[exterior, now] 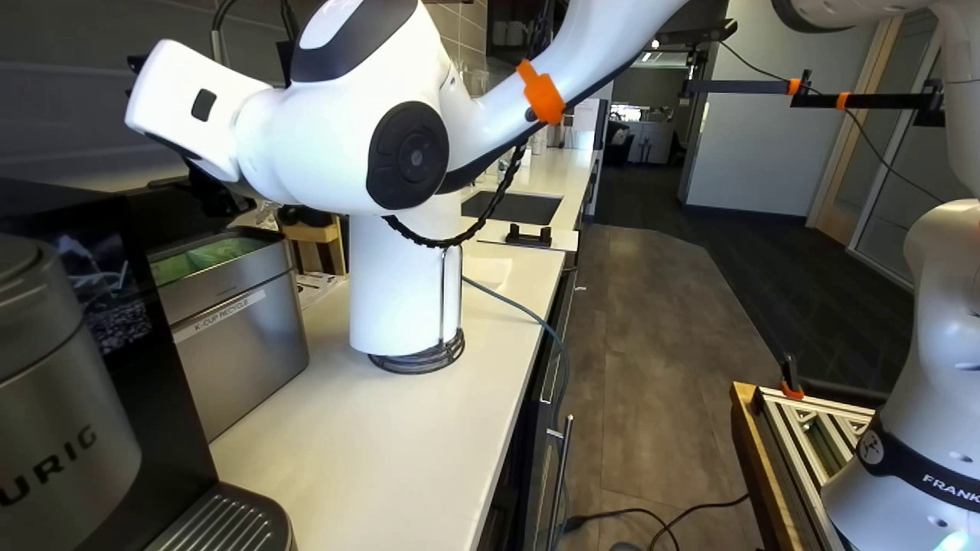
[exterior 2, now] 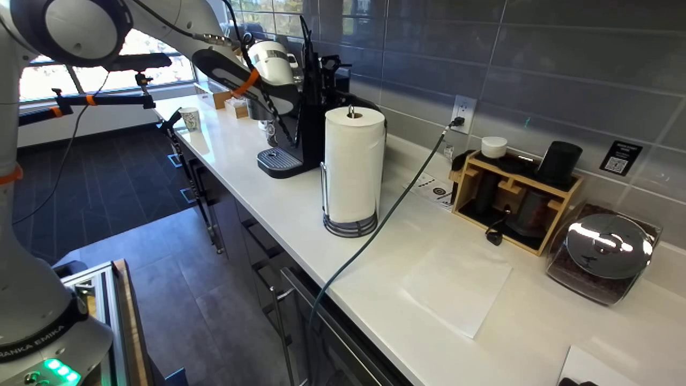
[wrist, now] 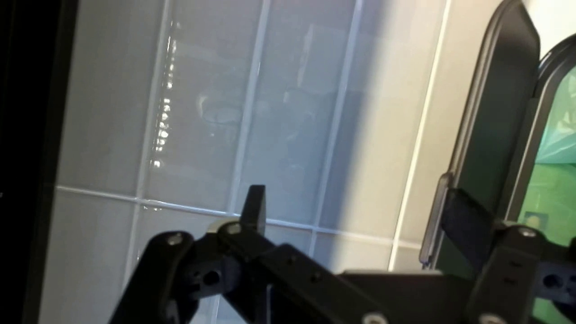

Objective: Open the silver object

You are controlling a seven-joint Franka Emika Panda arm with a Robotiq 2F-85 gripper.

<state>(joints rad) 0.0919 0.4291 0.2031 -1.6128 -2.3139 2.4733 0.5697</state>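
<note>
My claw [wrist: 357,216] has its fingers [wrist: 255,209] spread, one overlapping the raised lid [wrist: 501,112] in the wrist view; whether they touch, I can't tell. The silver bin [exterior: 245,352] stands open on the worktop [exterior: 367,451], beside the coffee maker [exterior: 84,390].

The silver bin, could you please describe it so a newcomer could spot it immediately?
In an exterior view, find the coffee maker on the white counter. Just beyond it, left of the paper towel roll, stands the boxy silver bin. Its K-CUP RECYCLE label and green liner set it apart.
</note>
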